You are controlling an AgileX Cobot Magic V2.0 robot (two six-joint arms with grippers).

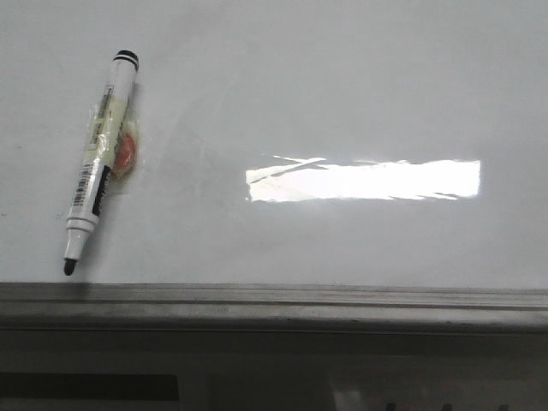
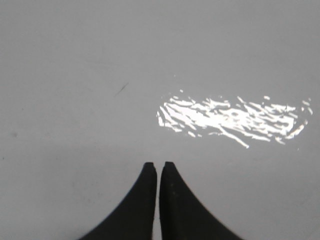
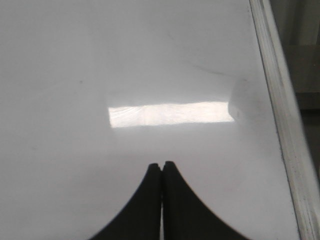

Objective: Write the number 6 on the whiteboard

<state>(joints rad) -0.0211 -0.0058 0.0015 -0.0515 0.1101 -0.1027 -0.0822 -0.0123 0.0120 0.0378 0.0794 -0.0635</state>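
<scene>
The whiteboard (image 1: 342, 94) fills the front view, glossy white with a bright light reflection and a grey metal rail (image 1: 274, 300) along its near edge. No number 6 shows on it. A white-barrelled marker pen (image 1: 98, 167) with a black tip lies on the board at the left, tip towards the rail. Neither gripper shows in the front view. My left gripper (image 2: 159, 165) is shut and empty above bare board (image 2: 75, 75). My right gripper (image 3: 162, 164) is shut and empty above bare board (image 3: 75, 60) near the rail (image 3: 280, 110).
A small orange-red object in clear wrap (image 1: 125, 152) lies against the marker's barrel. A short faint dark mark (image 2: 121, 89) shows on the board in the left wrist view. Dark space lies beyond the rail (image 3: 305, 45) in the right wrist view.
</scene>
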